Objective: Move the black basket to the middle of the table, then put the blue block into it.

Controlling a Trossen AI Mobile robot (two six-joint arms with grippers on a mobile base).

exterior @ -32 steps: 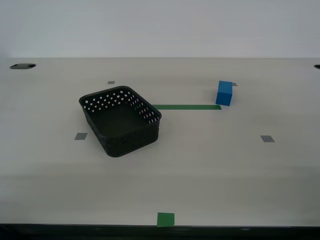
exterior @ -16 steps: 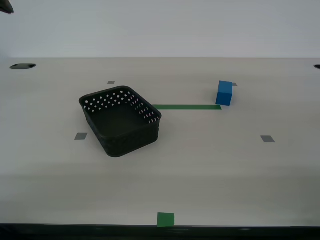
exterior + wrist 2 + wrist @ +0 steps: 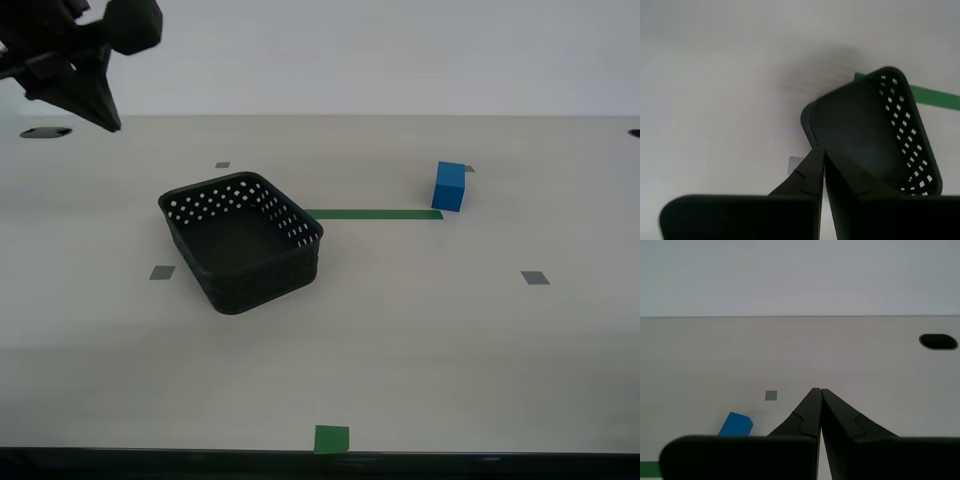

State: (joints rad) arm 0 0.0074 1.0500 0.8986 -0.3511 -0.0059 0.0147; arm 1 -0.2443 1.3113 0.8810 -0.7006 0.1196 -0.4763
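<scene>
My second gripper [image 3: 820, 152] hangs in the air with its jaws together, holding nothing; the black basket [image 3: 875, 135] sits just below and ahead of its tips. My first gripper [image 3: 817, 391] is likewise closed and empty, the blue block [image 3: 735, 425] near its side on the table [image 3: 420, 330].

My second end effector [image 3: 105, 115] has entered exterior view's upper left, above table [image 3: 420, 340].

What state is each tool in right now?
My first gripper: closed, holding nothing.
My second gripper: closed, holding nothing, above the black basket.
</scene>
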